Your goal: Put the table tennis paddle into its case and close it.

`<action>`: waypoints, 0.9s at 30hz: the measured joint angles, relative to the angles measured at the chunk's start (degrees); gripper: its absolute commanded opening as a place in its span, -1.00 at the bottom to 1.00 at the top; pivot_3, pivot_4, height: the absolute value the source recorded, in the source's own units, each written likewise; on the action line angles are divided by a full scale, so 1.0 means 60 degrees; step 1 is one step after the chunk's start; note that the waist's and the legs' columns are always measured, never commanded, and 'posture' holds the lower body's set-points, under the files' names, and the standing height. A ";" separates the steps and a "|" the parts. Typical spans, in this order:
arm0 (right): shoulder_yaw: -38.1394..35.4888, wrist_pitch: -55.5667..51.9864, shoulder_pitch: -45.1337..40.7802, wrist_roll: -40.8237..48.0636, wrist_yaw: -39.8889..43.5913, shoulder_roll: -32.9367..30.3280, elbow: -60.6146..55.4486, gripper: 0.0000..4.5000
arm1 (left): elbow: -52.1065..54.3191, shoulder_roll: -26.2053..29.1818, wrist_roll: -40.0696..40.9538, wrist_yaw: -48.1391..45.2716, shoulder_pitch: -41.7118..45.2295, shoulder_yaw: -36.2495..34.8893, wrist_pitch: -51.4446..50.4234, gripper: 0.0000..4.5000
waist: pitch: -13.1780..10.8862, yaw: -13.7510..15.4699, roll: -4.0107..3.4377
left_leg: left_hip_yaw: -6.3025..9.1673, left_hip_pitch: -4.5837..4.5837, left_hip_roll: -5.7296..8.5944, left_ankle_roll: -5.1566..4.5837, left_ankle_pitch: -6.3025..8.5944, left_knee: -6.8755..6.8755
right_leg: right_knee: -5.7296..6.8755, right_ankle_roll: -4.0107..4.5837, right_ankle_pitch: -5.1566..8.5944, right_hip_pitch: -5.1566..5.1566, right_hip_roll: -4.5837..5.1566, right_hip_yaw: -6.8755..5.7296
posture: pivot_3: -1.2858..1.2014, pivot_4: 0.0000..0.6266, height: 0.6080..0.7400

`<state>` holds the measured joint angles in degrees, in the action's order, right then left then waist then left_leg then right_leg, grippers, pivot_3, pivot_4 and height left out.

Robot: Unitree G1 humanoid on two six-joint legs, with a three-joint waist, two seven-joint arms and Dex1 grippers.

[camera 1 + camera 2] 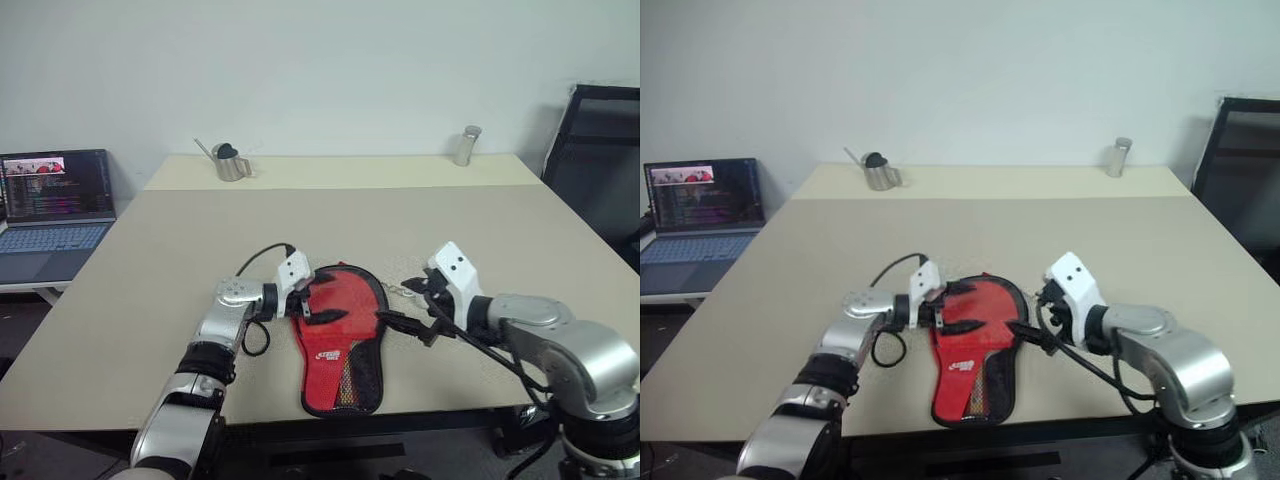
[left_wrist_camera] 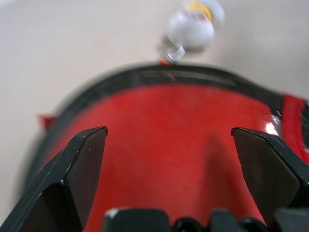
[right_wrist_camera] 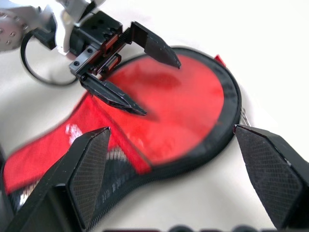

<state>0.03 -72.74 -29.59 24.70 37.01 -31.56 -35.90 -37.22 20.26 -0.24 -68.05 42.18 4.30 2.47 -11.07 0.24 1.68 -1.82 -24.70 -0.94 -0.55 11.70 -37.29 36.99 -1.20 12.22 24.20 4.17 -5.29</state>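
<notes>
Both grippers hang with jaws spread wide and empty — the left gripper sits right over the round head of the case, the right gripper just off its other edge, so the left looks nearer. Case lies flat between them on the table, long axis running from their fingertips back toward the near edge. Its white zipper pull lies just beyond the head; watering can and shaker stand well clear — nothing blocks.
</notes>
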 measured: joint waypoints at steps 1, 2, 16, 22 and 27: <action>0.0000 0.0211 -0.0109 0.0030 0.0143 -0.0271 0.0120 1.00 | 0.0017 0.0019 -0.0057 0.0071 0.0003 0.0083 0.0000 0.99 | 0.0000 -0.0004 0.0000 | -0.0003 0.0000 -0.0001 0.0000 0.0000 -0.0001 | 0.0000 0.0000 0.0000 0.0000 -0.0002 0.0002 | 0.03 -0.52 1.00; 0.0022 0.0490 -0.0189 0.0030 0.0321 -0.0614 0.0266 1.00 | 0.0027 0.0044 -0.0117 0.0192 0.0013 0.0171 -0.0003 0.99 | 0.0000 -0.0003 0.0000 | -0.0003 0.0002 0.0000 0.0000 0.0000 -0.0001 | -0.0001 0.0000 0.0000 -0.0002 -0.0002 0.0003 | 0.03 -0.52 1.00; 0.3326 0.7607 -0.0685 -0.4022 0.1937 -0.2893 0.5117 1.00 | -0.0633 -0.0053 -0.0136 0.0728 0.0585 0.0657 -0.0093 0.99 | 0.0001 0.0005 0.0002 | -0.0020 0.0002 0.0010 0.0000 0.0000 -0.0006 | -0.0009 -0.0004 0.0000 -0.0004 0.0004 0.0011 | 0.03 -0.52 1.00; 0.3619 0.8869 -0.1314 -0.4795 0.2161 -0.2228 0.7290 1.00 | -0.0651 -0.0119 -0.0099 0.0680 0.0604 0.0743 -0.0092 0.99 | 0.0001 0.0004 0.0002 | -0.0016 0.0002 0.0010 0.0000 0.0000 -0.0016 | -0.0004 -0.0004 -0.0001 -0.0009 0.0003 0.0009 | 0.03 -0.52 1.00; 0.3623 0.9199 -0.1595 -0.5134 0.2416 -0.1905 0.8357 0.60 | -0.0642 -0.0140 -0.0089 0.0521 0.0611 0.0859 -0.0085 1.00 | 0.0002 0.0004 0.0001 | -0.0015 0.0002 0.0008 0.0000 0.0000 -0.0020 | -0.0002 -0.0003 -0.0001 -0.0010 0.0003 0.0008 | 0.03 -0.52 1.00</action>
<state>21.77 -17.54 -39.17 -6.11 51.51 -42.98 14.24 -41.07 19.42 -0.77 -64.92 45.85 9.45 1.95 -11.06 0.26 1.68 -1.91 -24.69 -0.89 -0.55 11.70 -37.41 36.98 -1.22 12.21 24.14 4.19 -5.24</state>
